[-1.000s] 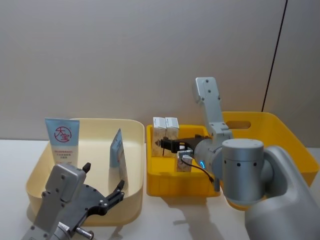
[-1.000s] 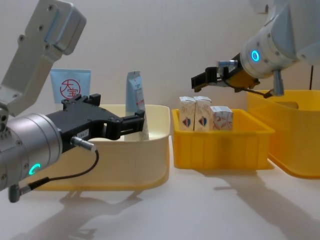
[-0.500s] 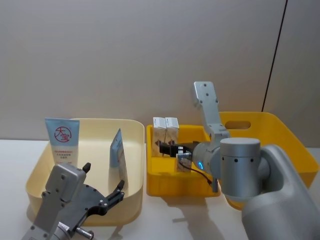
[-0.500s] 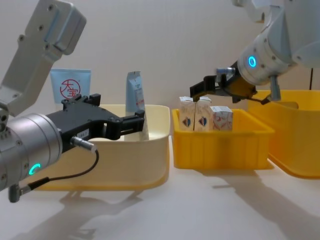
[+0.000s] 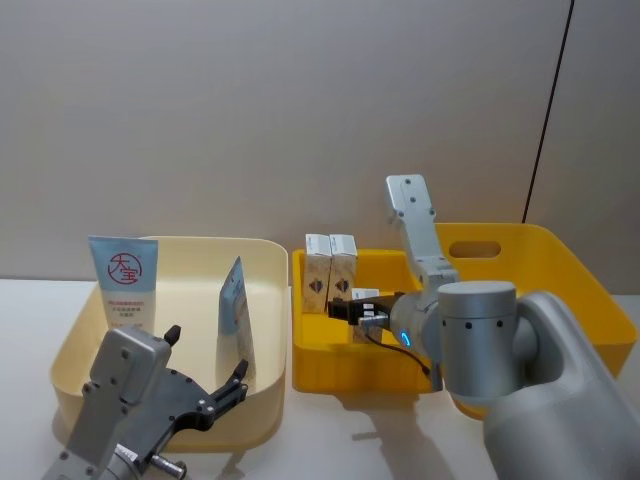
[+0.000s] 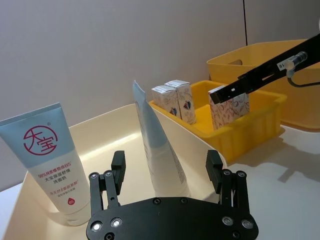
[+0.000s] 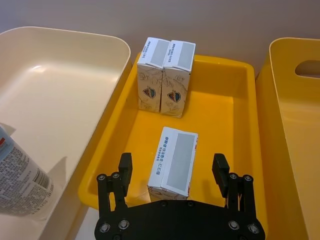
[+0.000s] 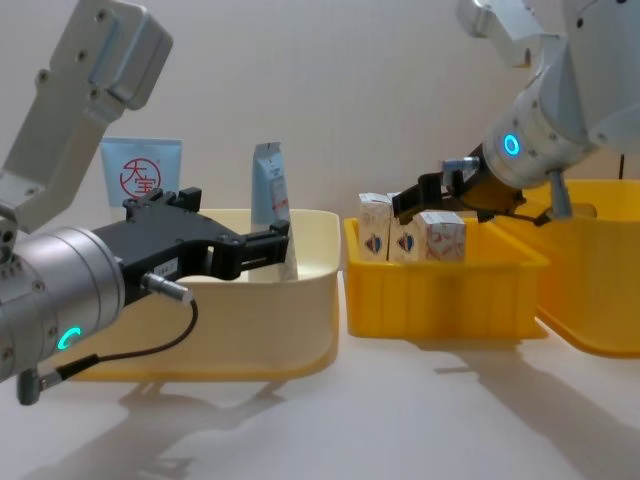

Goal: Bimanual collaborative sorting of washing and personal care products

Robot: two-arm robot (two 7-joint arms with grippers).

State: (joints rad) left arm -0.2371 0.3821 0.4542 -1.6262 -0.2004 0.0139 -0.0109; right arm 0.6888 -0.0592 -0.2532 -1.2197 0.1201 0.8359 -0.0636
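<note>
Three small beige cartons stand in the small yellow bin [image 7: 240,100]: a pair [image 7: 165,75] side by side at the back and a single carton [image 7: 173,160] in front. My right gripper [image 7: 172,159] is open, low over the single carton [image 8: 443,235], with a finger on either side of its top. The light blue tube with a red round logo [image 5: 124,280] and the tall pale blue-grey tube [image 5: 236,310] stand in the cream bin [image 5: 200,243]. My left gripper [image 6: 166,156] is open and holds nothing, at the cream bin's near wall and facing the pale tube [image 6: 155,145].
A large yellow bin [image 5: 540,250] with a handle slot sits right of the small one. The three bins stand close together along the back of the white table [image 8: 400,420], in front of a plain wall.
My right gripper has come down from above the small yellow bin to the top of the single front carton, still open. The left arm and the tubes have not moved.
</note>
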